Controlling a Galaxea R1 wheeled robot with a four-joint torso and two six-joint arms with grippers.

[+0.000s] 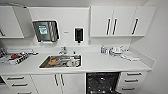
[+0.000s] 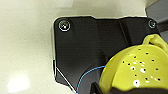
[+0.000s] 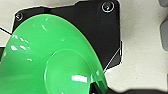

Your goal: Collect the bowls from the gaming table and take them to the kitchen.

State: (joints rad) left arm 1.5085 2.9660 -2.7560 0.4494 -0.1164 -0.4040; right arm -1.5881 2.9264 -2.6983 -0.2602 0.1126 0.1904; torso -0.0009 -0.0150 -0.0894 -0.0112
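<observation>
In front of the white kitchenette (image 1: pixel 75 62) with flat cabinets and a steel sink (image 1: pixel 60 61), the robot is at the delivery step. The small translucent yellow plastic bowl (image 2: pixel 136 68) appears held by the left hand, the small bright green plastic bowl (image 3: pixel 47 57) by the right hand, though the fingers are hard to see. Next, I judge, both bowls must be put down on the white desk (image 1: pixel 105 63) beside the sink.
</observation>
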